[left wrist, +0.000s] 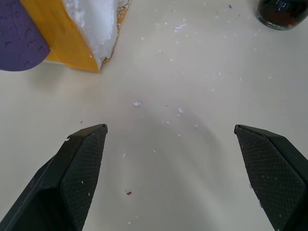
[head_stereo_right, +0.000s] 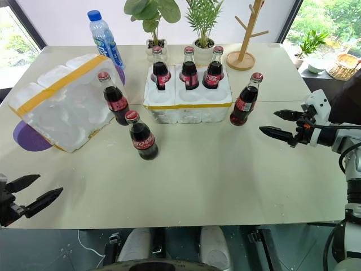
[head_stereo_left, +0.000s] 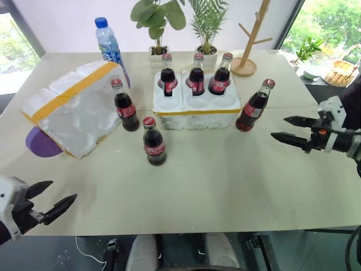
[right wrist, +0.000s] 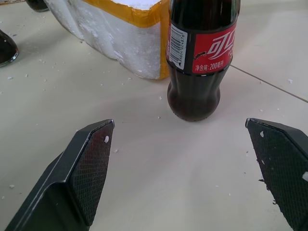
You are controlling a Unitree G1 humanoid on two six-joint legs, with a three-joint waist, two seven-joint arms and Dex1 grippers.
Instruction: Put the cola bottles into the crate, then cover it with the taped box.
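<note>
Both grippers hang spread and empty: the right gripper at mid-right near a glossy glass cola bottle, the left gripper lower left. Three bottles sit in the crumbly foam crate; the lumpy taped box lies tilted upper left.
</note>
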